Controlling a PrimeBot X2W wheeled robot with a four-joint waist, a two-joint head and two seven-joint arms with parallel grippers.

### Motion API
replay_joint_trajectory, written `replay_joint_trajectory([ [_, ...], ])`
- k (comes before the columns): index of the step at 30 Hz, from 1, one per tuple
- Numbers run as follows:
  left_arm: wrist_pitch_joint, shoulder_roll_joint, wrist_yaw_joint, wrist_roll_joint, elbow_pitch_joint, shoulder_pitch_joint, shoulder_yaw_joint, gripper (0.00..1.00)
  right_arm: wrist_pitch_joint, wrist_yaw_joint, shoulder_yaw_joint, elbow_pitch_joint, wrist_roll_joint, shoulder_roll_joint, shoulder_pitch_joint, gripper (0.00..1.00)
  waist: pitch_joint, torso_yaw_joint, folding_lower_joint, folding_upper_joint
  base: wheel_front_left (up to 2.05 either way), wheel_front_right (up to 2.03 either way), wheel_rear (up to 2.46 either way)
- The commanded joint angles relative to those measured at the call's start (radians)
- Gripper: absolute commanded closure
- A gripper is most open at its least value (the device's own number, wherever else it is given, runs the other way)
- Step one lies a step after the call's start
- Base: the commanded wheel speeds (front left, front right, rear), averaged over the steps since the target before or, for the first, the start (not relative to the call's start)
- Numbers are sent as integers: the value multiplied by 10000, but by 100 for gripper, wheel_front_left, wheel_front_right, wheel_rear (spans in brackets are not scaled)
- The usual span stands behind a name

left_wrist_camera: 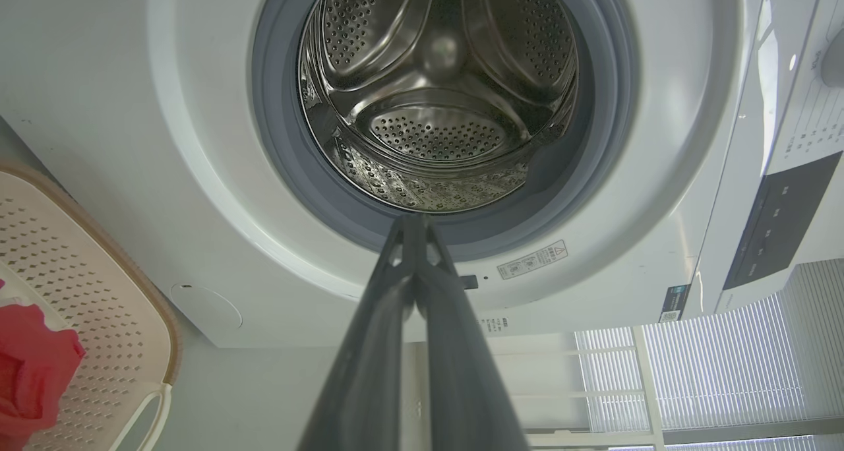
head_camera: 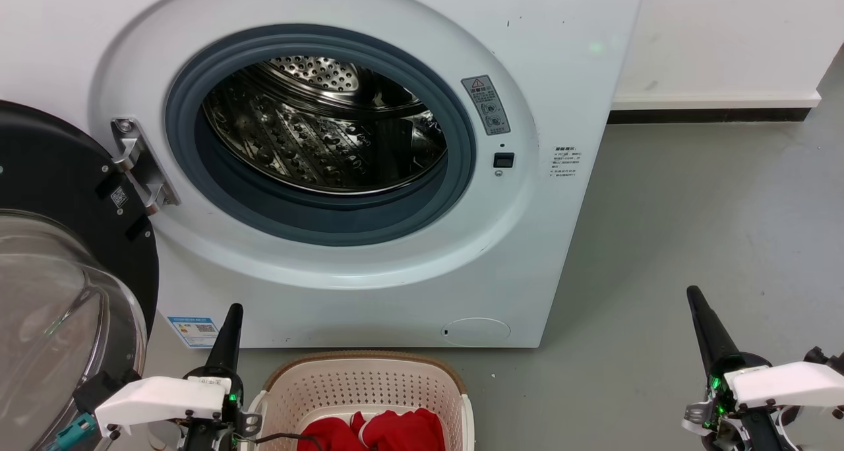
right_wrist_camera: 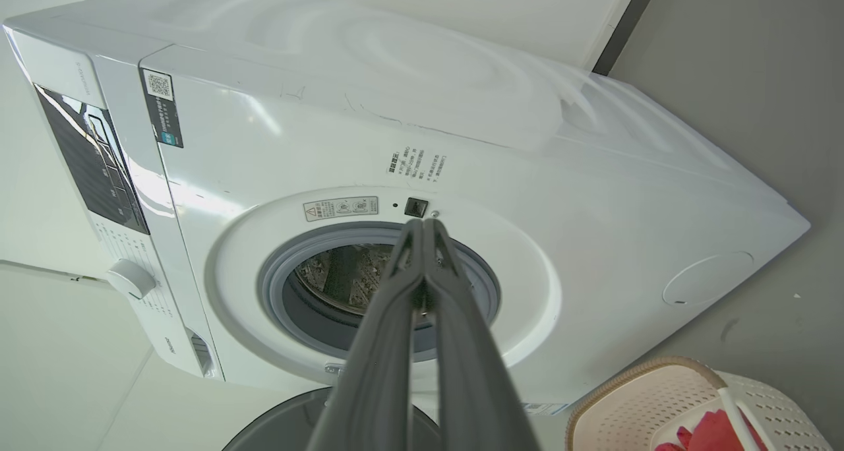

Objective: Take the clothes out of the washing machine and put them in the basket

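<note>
Both tools are clenched and empty: left gripper [head_camera: 233, 311] just beside the basket [head_camera: 361, 358], right gripper [head_camera: 693, 295] well apart; red clothes [head_camera: 379, 432] lie inside the basket.

Grey floor [head_camera: 692, 227] meets a plain white wall [head_camera: 725, 35].

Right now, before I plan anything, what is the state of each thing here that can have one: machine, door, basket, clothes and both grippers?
washing machine: open, nothing visible in the drum.
door: swung wide open on the left.
clothes: red, bunched in the basket.
basket: upright, holding the clothes.
left gripper: shut, empty.
right gripper: shut, empty.
</note>
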Motion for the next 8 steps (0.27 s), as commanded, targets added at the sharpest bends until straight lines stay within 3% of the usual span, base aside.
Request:
replay_joint_trajectory([
  [1, 74, 1, -84, -243, -6, -226, 76, 100, 35, -1, -36, 22, 292, -34, -254, 100, 8, 3, 0, 0, 0, 0, 0],
  [8, 200, -41, -151, -787, 60, -279, 160, 100, 103, -1, -94, 97, 906, -26, -319, 100, 41, 13, 0, 0, 0, 0, 0],
])
